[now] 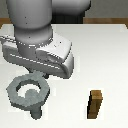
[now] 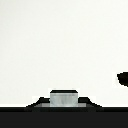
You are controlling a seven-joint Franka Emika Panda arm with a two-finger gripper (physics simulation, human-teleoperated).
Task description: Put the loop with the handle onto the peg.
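Observation:
The loop with the handle (image 1: 15, 91) is a flat grey ring at the exterior view's lower left, hanging just under the arm's white hand. My gripper (image 1: 44, 75) meets its far rim, where the hand hides the fingers and the tab. A grey block (image 2: 63, 97) in the wrist view looks like that tab, held over a dark band. The peg (image 1: 36, 111) stands upright beneath the ring. Its top shows through the hole and its lower part shows below the near rim. The ring is above the peg's top.
A brown rectangular wooden block (image 1: 95, 104) stands on the white table (image 1: 100, 50) at the exterior view's lower right, well apart from the ring. The arm's bulk covers the table's back left. A small dark shape (image 2: 123, 78) shows at the wrist view's edge.

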